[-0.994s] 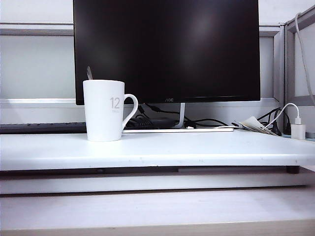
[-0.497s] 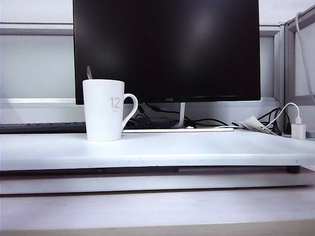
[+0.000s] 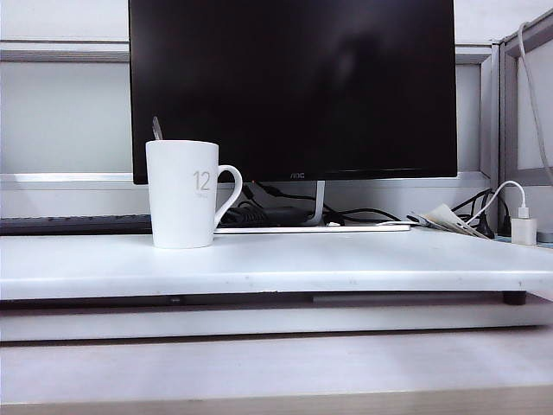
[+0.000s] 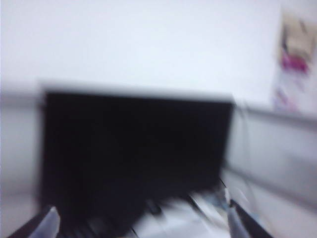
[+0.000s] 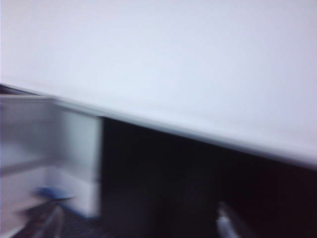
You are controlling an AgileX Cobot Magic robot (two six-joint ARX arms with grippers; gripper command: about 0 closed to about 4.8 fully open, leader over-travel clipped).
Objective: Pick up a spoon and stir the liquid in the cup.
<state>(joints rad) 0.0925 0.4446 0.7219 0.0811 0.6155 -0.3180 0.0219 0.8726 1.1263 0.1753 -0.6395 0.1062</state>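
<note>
Wrist views blurred, left gripper [image 4: 138,223] and right gripper [image 5: 136,223] fingertips apart

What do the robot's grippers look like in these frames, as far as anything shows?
Very little shows. The exterior view catches no arm. In the blurred left wrist view, the left gripper shows two pale, translucent-looking fingertips on dark bodies. The right gripper shows only two grey, smeared fingertips. No cables or markings can be made out.

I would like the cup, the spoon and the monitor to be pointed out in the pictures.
cup [image 3: 180,203]: exterior view, on the middle of its white side wall.
spoon [image 3: 157,129]: exterior view, on the handle end showing above the cup's rim.
monitor [image 3: 294,86]: exterior view, on the middle of its dark screen.
</note>
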